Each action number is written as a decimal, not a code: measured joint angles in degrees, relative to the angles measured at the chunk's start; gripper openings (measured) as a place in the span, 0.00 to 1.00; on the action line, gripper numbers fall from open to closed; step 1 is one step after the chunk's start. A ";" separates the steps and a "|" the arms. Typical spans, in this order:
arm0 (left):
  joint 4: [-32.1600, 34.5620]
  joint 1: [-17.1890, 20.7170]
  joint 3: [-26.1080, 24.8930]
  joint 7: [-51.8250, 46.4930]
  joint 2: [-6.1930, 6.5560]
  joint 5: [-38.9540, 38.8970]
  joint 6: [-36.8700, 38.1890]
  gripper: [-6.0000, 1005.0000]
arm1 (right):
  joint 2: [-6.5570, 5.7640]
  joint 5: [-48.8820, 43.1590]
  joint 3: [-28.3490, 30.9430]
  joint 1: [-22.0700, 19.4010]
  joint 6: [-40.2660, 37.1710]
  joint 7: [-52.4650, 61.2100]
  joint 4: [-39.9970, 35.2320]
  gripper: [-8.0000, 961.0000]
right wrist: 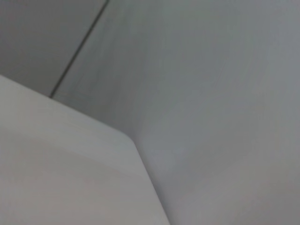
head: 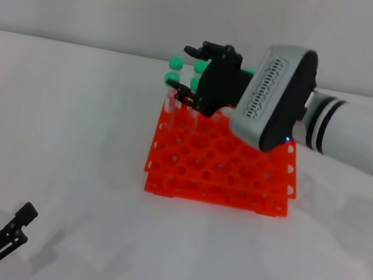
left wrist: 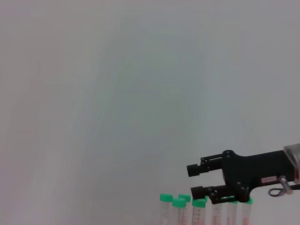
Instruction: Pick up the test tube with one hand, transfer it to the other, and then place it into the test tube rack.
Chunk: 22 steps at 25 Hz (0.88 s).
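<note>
Test tubes (head: pixel 174 74) upright in rack (head: pixel 220 161) (caps up); right gripper (head: pixel 191 73) spread above, left gripper (head: pixel 2 207) spread

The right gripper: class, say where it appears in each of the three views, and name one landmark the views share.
Head view: the right gripper is upper centre, over the back rows of the test tube rack, among the green-capped tubes.
Left wrist view: lower right, fingers apart, just above the green caps.
Right wrist view: not in it; only pale surfaces show.
Shared landmark: the green-capped tubes, seen in the head and left wrist views.
</note>
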 joint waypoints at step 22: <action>-1.41 0.64 -0.53 -2.67 0.17 -10.80 3.53 0.88 | -1.49 -11.63 12.68 -46.23 -19.62 2.17 -30.67 0.59</action>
